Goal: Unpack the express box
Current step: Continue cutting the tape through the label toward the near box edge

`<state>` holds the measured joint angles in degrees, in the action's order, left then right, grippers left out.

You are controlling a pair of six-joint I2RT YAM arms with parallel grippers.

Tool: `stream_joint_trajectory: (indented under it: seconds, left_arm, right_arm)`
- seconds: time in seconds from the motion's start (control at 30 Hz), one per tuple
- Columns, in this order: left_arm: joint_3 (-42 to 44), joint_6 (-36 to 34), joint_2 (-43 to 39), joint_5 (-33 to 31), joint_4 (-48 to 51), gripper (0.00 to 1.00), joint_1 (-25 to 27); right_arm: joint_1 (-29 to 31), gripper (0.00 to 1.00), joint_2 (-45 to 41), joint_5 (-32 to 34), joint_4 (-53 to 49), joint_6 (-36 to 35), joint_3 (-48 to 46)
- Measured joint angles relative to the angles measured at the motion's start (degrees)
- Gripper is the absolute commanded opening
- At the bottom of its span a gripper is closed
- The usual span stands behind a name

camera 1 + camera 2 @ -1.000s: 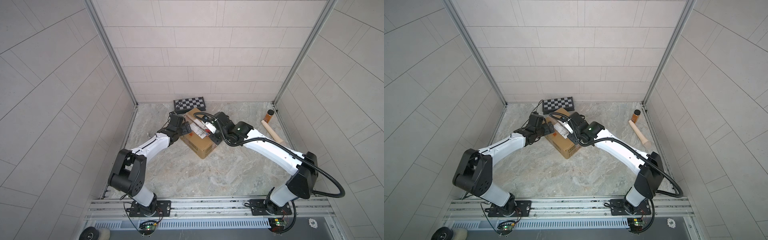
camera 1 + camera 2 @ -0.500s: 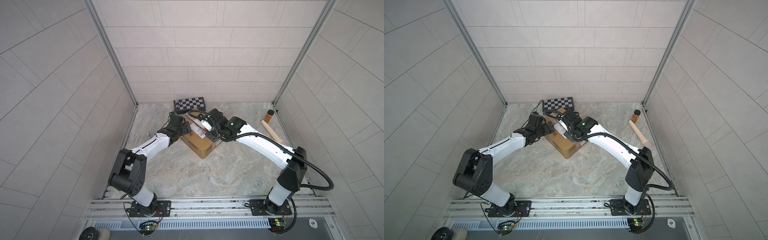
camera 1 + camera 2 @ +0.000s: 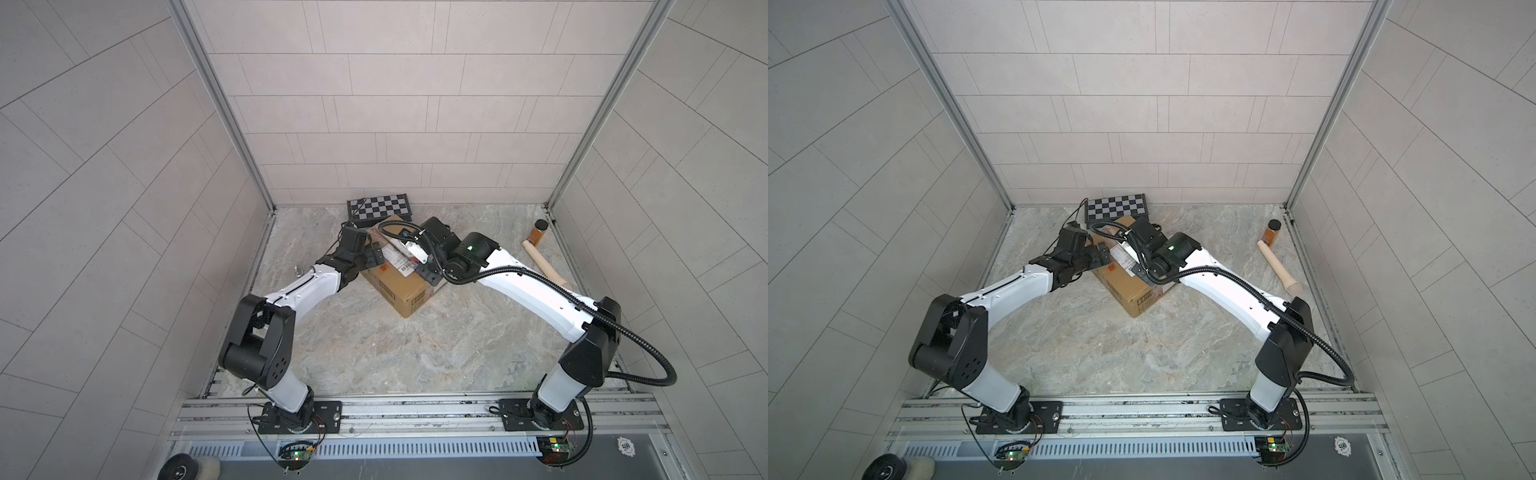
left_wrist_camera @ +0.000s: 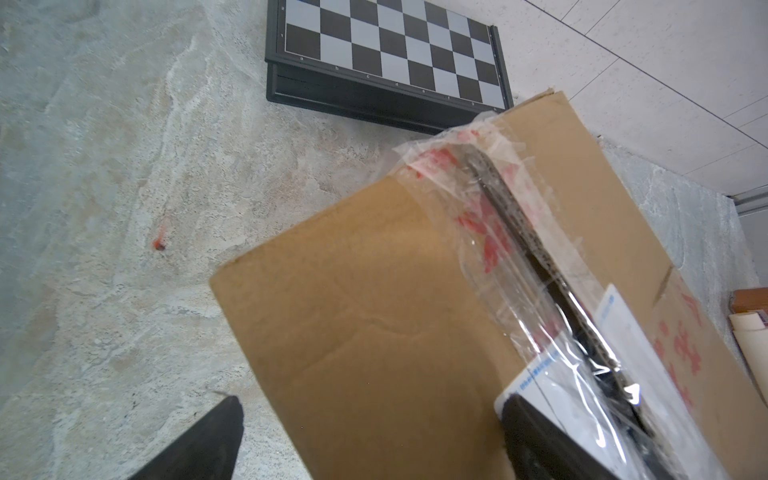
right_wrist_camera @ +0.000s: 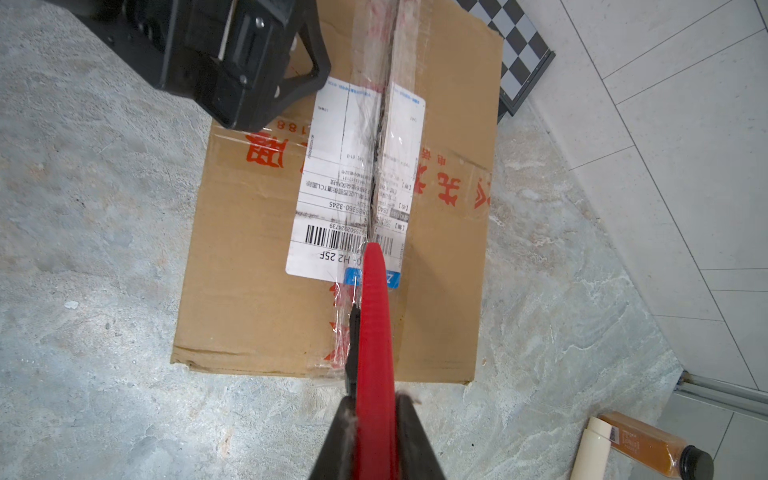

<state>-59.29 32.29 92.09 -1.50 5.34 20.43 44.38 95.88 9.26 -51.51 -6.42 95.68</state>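
The cardboard box (image 3: 405, 286) sits on the stone-patterned bench (image 3: 374, 353), toward the back and near the middle. It is turned cornerwise, with its far corner just in front of a folded chessboard (image 3: 380, 206) that lies against the back wall. Its flaps are down, and clear tape (image 4: 490, 232) with red print runs along the centre seam and over a white label (image 5: 332, 166).

The left pincer (image 4: 370, 401) is spread wide at the box's left edge. One finger (image 4: 208, 436) is out over the bench beside the box and the other is over the label.

The right pincer (image 5: 376, 415) is narrowed onto a red cutter (image 5: 374, 311), gripping it by the handle. The cutter points along the seam, and its tip meets the tape at the label's barcode (image 5: 332, 235). Beyond the tip, a dark line runs up the seam through the label. It looks like a slit in the tape, though the glare makes that hard to confirm.

Well off to the right, by the side wall, an amber bottle (image 3: 538, 232) and a wooden rolling pin (image 3: 544, 264) lie end to end.
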Motion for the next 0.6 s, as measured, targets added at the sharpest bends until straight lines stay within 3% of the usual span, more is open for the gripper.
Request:
stream_joint_trajectory:
  seconds: [0.6]
  left_arm:
    - [0.0,-0.8,-2.7,4.5,2.6,1.0,-0.7]
  right_arm:
    - [0.3,0.0,5.4,1.7,-2.6,1.1,6.9]
